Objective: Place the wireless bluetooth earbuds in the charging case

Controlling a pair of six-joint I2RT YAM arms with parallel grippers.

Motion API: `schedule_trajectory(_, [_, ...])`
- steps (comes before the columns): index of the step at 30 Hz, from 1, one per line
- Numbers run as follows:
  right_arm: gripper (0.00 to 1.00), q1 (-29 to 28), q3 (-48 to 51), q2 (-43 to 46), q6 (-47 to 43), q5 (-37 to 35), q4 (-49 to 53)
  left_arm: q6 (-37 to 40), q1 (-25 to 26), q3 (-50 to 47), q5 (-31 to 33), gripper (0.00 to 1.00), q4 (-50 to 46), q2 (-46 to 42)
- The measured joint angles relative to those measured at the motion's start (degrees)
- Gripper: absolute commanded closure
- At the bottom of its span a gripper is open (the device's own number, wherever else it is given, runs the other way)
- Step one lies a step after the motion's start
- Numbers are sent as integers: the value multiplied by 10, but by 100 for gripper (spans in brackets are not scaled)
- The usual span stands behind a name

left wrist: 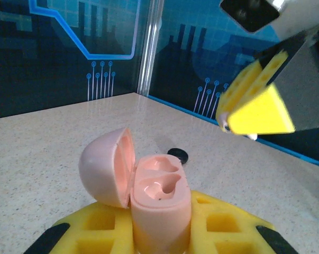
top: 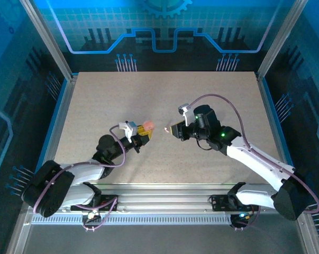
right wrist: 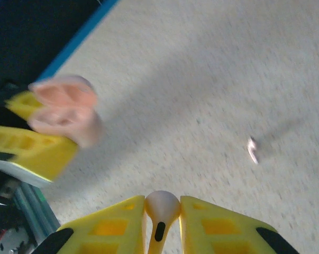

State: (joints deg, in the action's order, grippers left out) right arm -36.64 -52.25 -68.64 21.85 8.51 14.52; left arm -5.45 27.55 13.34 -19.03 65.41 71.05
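The pale pink charging case (left wrist: pixel 159 211) stands upright in my left gripper (left wrist: pixel 159 233), which is shut on its base between the yellow fingers (left wrist: pixel 228 222). Its lid (left wrist: pixel 103 169) hangs open to the left over two empty sockets. In the top view the case (top: pixel 149 127) is at mid-table. My right gripper (right wrist: pixel 162 222) holds a whitish earbud (right wrist: pixel 162 205) with a black mark on its stem. It hovers just right of the case (right wrist: pixel 66 111), a short gap apart. From the left wrist view the right gripper (left wrist: pixel 254 114) hangs above and to the right.
A tiny whitish loose piece (right wrist: pixel 252 150) lies on the speckled table beyond the right gripper. A small black round piece (left wrist: pixel 178 154) lies on the table just behind the case. Blue walls and metal posts (left wrist: pixel 148 47) border the table.
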Motion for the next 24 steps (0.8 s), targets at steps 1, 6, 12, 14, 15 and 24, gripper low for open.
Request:
schedule_trajectory(1, [78,2,-3,-8,6,-5,23,7,0,0,2,85,-12,-8])
schedule_trajectory(6, [77,11,-19,-69,35,-33,97,29,0,0,4,85,-58,-33])
schedule_trajectory(12, [76,28,-26,-143,70,-78,151,42,0,0,9,84,-84,-34])
schedule_trajectory(14, [76,28,-26,-157,83,-94,161,42,0,0,12,84,-90,-36])
schedule_trajectory(15, [76,28,-26,-162,88,-101,164,42,0,0,12,84,-93,-38])
schedule_trajectory(24, [74,28,-36,-243,134,-150,198,46,0,0,14,83,-116,-50])
